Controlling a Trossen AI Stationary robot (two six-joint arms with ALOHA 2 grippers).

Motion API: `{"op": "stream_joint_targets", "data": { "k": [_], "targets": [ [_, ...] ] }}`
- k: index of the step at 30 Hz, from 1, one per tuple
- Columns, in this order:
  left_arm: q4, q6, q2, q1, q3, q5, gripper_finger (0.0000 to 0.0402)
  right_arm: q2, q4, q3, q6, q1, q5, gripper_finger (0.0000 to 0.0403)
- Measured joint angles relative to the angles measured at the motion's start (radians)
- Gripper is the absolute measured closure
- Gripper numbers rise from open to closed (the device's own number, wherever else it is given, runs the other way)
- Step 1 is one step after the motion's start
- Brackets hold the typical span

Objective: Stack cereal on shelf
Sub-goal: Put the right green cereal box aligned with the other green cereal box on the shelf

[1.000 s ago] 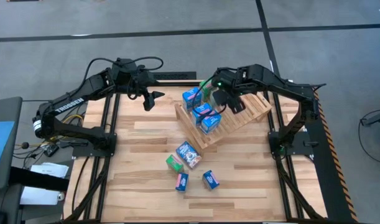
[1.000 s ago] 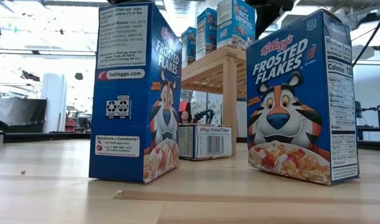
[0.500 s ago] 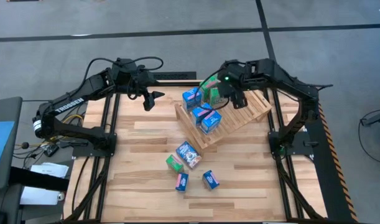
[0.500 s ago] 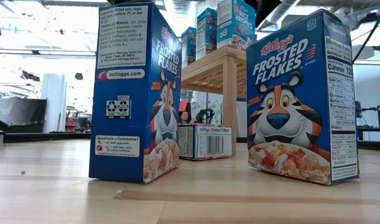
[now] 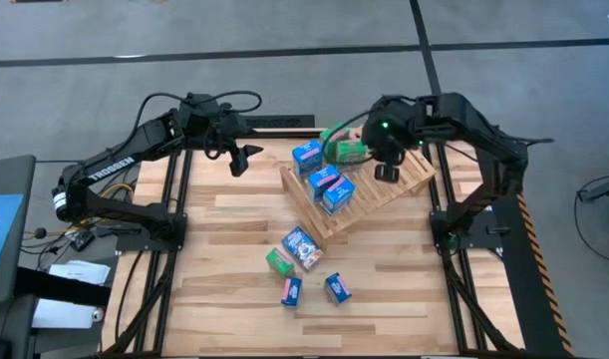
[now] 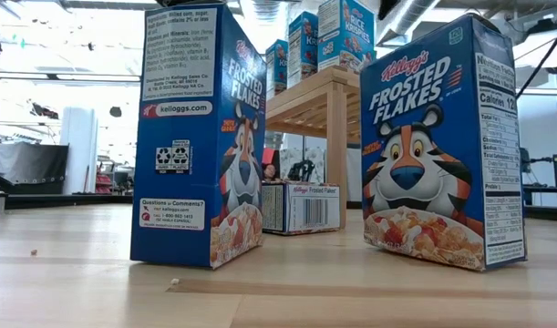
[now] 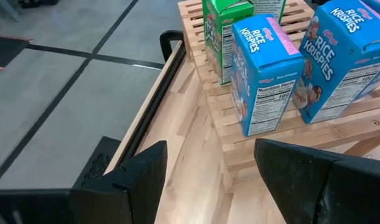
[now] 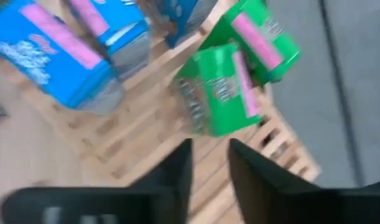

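Grey floor surrounds the bench [image 5: 234,229]. Above the shelf [image 5: 384,189], the right gripper [image 5: 387,172] hovers empty beside two green boxes [image 8: 236,81], fingers narrowly apart. Blue boxes [image 5: 324,184] stand on the slats. The left gripper [image 5: 246,158], spread, waits near the far-left corner.

Bright, even light; blurred right-wrist view
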Motion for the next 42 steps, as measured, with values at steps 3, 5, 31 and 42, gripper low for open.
{"op": "stream_joint_targets", "data": {
  "k": [3, 5, 31, 42],
  "targets": [
    [0.000, 0.000, 0.000, 0.000, 0.000, 0.000, 0.0168, -0.020, 0.000, -0.062, 0.077, 0.004, -0.008, 0.0352],
    [0.000, 0.000, 0.000, 0.000, 0.000, 0.000, 0.0168, -0.027, 0.001, -0.117, 0.095, 0.003, -0.009, 0.0384],
    [0.000, 0.014, 0.000, 0.000, 0.000, 0.000, 0.0168, -0.048, 0.217, -0.346, -0.224, -0.191, 0.036, 0.0377],
    [0.000, 0.026, 0.000, 0.000, 0.000, -0.026, 0.0168, -0.043, 0.302, -0.346, -0.281, -0.191, -0.031, 0.0386]
  ]
}}
